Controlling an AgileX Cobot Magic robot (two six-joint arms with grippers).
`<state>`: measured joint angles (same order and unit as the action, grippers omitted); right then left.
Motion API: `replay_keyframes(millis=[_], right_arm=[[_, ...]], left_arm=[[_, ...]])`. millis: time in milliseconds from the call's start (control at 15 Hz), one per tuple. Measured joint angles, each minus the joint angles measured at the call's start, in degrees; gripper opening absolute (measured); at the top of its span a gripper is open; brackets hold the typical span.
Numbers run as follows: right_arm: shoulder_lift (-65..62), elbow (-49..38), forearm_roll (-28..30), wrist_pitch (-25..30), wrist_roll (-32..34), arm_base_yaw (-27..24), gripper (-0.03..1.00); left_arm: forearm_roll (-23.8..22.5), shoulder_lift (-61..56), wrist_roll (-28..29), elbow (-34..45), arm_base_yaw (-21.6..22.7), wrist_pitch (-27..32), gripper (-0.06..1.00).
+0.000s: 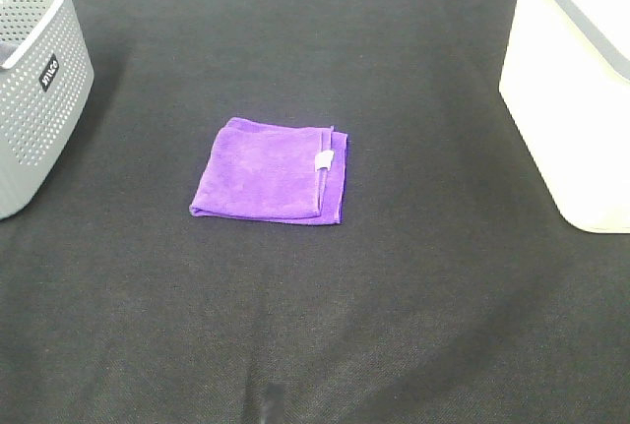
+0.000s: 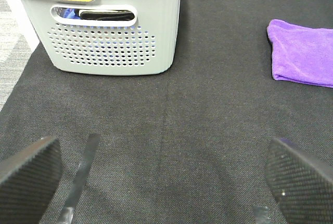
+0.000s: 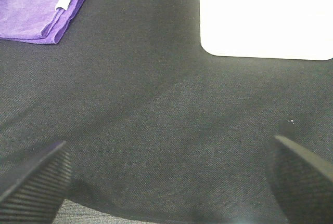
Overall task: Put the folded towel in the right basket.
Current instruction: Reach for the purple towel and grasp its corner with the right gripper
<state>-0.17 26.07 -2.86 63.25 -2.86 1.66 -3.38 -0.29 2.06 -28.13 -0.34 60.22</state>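
Lying well apart — towel [image 1: 268,170], right hand [image 3: 169,180]

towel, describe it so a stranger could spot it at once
On the black table, look between the grey basket and the white basket. The towel lies flat midway, folded. Unlike them it is purple, with a small white tag.

towel [image 1: 269,171] between 2 baskets [image 1: 39,80]
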Motion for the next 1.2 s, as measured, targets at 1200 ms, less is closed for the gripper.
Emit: replay_keyframes(millis=[1200], right_arm=[[0.00,0.00,0.00,0.00,0.00,0.00,0.96]], left_arm=[[0.00,0.00,0.00,0.00,0.00,0.00,0.99]])
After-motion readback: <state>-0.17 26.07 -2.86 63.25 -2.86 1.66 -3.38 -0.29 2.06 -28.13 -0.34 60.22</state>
